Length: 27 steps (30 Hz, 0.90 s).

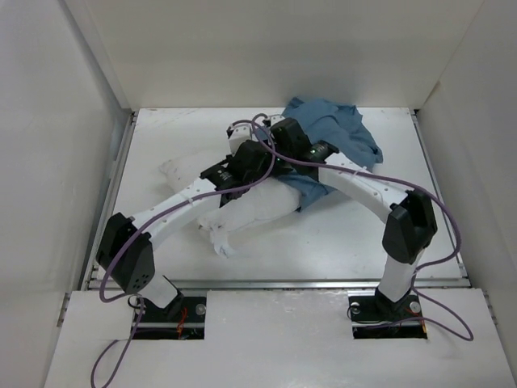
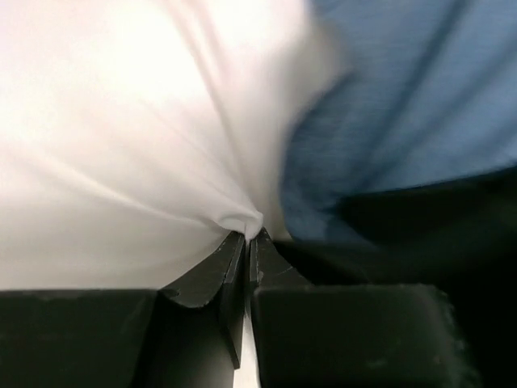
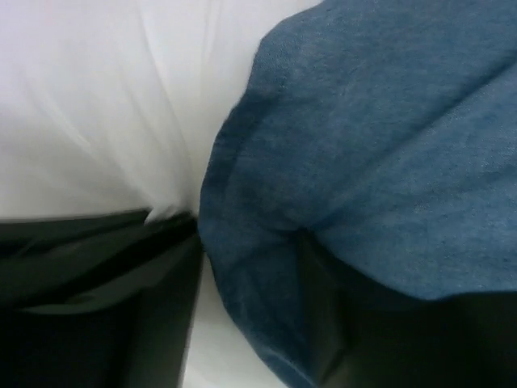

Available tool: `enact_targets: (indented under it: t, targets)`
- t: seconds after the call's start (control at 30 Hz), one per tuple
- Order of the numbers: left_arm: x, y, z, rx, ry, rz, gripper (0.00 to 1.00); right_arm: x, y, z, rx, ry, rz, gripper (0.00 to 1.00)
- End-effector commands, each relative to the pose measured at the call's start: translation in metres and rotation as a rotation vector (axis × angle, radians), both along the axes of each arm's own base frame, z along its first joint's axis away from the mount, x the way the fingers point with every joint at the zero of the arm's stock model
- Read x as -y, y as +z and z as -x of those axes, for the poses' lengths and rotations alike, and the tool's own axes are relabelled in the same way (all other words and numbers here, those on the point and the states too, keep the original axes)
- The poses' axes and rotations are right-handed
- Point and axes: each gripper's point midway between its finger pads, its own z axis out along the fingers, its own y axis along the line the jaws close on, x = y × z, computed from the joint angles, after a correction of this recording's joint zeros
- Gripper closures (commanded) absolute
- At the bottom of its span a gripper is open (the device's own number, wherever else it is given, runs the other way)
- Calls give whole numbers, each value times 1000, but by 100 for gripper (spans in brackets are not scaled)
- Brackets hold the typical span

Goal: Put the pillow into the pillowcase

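The white pillow (image 1: pixel 250 208) lies across the middle of the table. Its far end meets the slate-blue pillowcase (image 1: pixel 343 129), which is bunched at the back right. My left gripper (image 1: pixel 260 162) is shut on a pinch of the pillow's white fabric (image 2: pixel 145 145), and its jaws (image 2: pixel 246 236) are pressed together, with the pillowcase (image 2: pixel 420 97) just to its right. My right gripper (image 1: pixel 281 137) is open. In the right wrist view (image 3: pixel 242 242) the pillowcase hem (image 3: pixel 363 145) drapes over its right finger, and the pillow (image 3: pixel 89 105) lies by its left finger (image 3: pixel 97 275).
White walls enclose the table (image 1: pixel 355 242) on the left, back and right. The two arms meet over the pillow near the back middle, with purple cables (image 1: pixel 355 174) looping above them. A small white tag (image 1: pixel 220 242) sticks out at the pillow's near corner.
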Motion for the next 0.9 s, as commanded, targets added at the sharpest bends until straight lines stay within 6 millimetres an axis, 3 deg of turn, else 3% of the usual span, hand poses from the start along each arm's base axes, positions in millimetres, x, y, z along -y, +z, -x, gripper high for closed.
enact_targets:
  t: [0.0, 0.07, 0.1, 0.17, 0.2, 0.23, 0.27, 0.3, 0.33, 0.37, 0.43, 0.47, 0.57, 0.67, 0.73, 0.77, 0.87]
  targets:
    - [20, 25, -13, 93, 21, 144, 100, 3, 56, 18, 106, 19, -95, 41]
    - [20, 10, -10, 63, 19, 134, 100, 13, 74, 28, 151, 26, -123, 19]
    - [23, 10, -8, 62, 9, 134, 100, 23, 101, 39, 197, 25, -164, 15]
    - [23, 4, -7, 49, 10, 122, 100, 34, 121, 50, 240, 17, -195, 0]
    - [22, 2, -6, 36, 17, 121, 100, 46, 118, 52, 241, -15, -189, 0]
    - [17, -9, -3, 6, 25, 84, 100, 60, 134, 62, 271, -42, -212, 0]
    - [15, -1, -5, 17, 41, 78, 94, 69, 135, 67, 266, -74, -217, 0]
    - [11, 0, -5, 13, 51, 63, 82, 87, 125, 67, 264, -154, -182, 0]
    - [10, -4, 1, 3, 36, 23, 70, 103, 133, 74, 281, -205, -191, 0]
    - [3, 2, -3, 29, 57, -14, 37, 115, 124, 80, 246, -260, -176, 0]
    - [4, 14, -1, 66, 41, -53, 19, 142, 103, 83, 218, -375, -124, 0]
    - [-3, 27, 1, 93, 62, -78, 2, 155, 98, 89, 193, -423, -130, 0]
    - [-2, 47, 8, 129, 46, -96, 0, 178, 62, 96, 114, -500, -120, 0]
    - [-6, 71, 8, 182, 16, -108, 0, 200, 24, 94, 33, -608, -132, 0]
    - [-6, 87, 7, 228, 6, -95, 0, 205, 14, 87, 19, -649, -178, 0]
    - [-5, 91, 5, 244, 0, -97, 0, 211, -5, 87, -19, -659, -179, 0]
    - [-2, 90, -12, 262, -43, -83, 0, 207, -9, 67, 0, -644, -276, 0]
